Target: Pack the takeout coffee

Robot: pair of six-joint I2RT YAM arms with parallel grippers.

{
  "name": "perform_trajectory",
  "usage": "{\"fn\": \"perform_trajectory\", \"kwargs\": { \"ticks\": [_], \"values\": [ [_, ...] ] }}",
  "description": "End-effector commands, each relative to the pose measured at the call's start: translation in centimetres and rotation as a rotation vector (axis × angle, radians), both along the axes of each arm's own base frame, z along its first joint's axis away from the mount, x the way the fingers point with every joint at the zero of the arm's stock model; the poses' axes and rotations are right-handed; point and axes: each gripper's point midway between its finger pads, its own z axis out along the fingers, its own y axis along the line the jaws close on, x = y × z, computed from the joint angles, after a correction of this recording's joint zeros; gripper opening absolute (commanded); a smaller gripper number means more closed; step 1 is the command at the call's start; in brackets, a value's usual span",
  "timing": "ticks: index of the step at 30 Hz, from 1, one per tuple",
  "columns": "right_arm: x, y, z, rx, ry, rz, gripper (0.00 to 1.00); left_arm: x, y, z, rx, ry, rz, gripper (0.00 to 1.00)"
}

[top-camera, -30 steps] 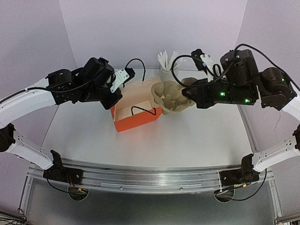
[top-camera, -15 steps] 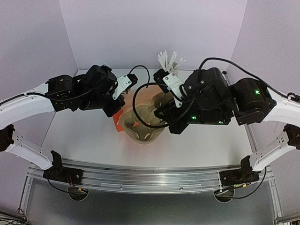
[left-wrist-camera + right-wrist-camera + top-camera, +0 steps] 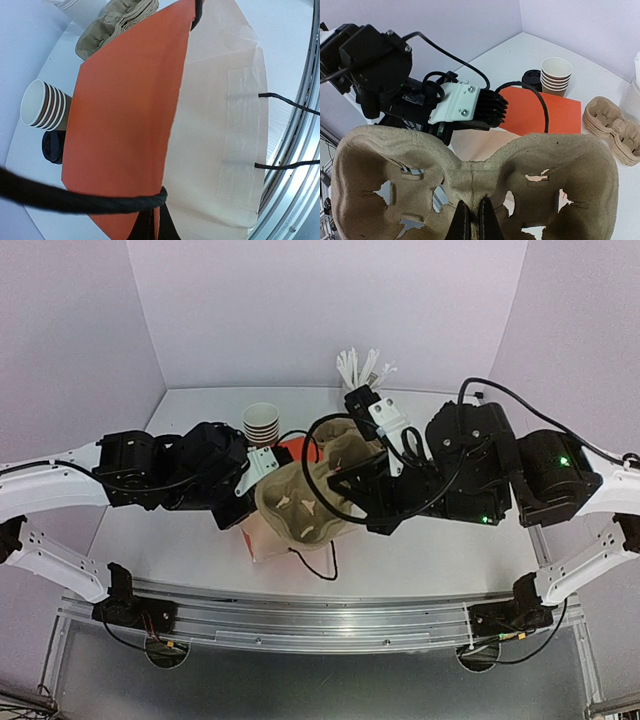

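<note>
My left gripper (image 3: pixel 155 220) is shut on the rim of an orange paper bag (image 3: pixel 125 115), next to its black cord handle (image 3: pixel 75 200). The bag lies tilted with its pale inside open. Over the bag mouth, my right gripper (image 3: pixel 471 212) is shut on the middle rib of a brown pulp cup carrier (image 3: pixel 470 170), which covers most of the bag (image 3: pixel 290 448) in the top view. A black lid (image 3: pixel 52 147) shows beside the lidless cup stack (image 3: pixel 42 105). I cannot tell whether a cup sits under it, so the takeout coffee is not plainly seen.
The stack of lidless brown cups (image 3: pixel 262 423) stands at the back. A pile of more pulp carriers (image 3: pixel 612 127) lies at the back right beside a white cup of stirrers (image 3: pixel 365 372). A metal rail (image 3: pixel 320 615) runs along the near edge.
My right arm has swung left and nearer, carrying the carrier from the back right to over the bag. My left gripper has dropped nearer with the bag, uncovering the cup stack.
</note>
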Motion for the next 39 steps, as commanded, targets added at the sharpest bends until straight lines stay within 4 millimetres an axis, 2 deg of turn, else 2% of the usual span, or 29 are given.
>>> {"fn": "perform_trajectory", "kwargs": {
  "ticks": [1, 6, 10, 13, 16, 18, 24, 30, 36, 39],
  "values": [
    [-0.6, 0.5, -1.5, -0.006, 0.008, -0.023, 0.0, -0.1, -1.4, 2.6, -0.11, 0.054, 0.019, 0.0],
    [-1.8, 0.7, -2.4, -0.05, -0.06, -0.022, 0.0, 0.5, -1.7, 4.3, -0.179, 0.099, 0.071, 0.0],
    [-0.2, 2.0, -4.0, -0.11, -0.223, -0.08, 0.0, 0.1, -2.4, 4.6, -0.205, 0.136, 0.056, 0.0],
    [0.5, 4.1, -3.0, -0.038, -0.34, -0.098, 0.0, -0.4, -2.6, 4.6, -0.213, 0.156, 0.04, 0.0],
    [1.6, 4.1, -3.3, -0.031, -0.389, -0.176, 0.0, -0.5, -2.4, 4.5, -0.209, 0.158, 0.032, 0.0],
    [2.0, 4.1, -3.7, -0.023, -0.398, -0.222, 0.0, -0.4, -2.4, 4.5, -0.214, 0.151, 0.039, 0.0],
    [3.2, 4.3, -6.9, -0.005, -0.386, -0.338, 0.0, -0.9, -3.2, 5.0, -0.249, 0.184, 0.016, 0.0],
    [4.6, 5.2, -8.8, 0.028, -0.358, -0.41, 0.0, -1.1, -3.1, 5.6, -0.275, 0.185, 0.008, 0.0],
    [5.6, 3.5, -11.0, 0.072, -0.291, -0.513, 0.0, -1.8, -3.2, 5.6, -0.289, 0.211, -0.022, 0.0],
    [6.2, 3.0, -11.0, 0.075, -0.291, -0.536, 0.0, -2.0, -3.0, 5.4, -0.296, 0.215, -0.034, 0.0]
  ]
}}
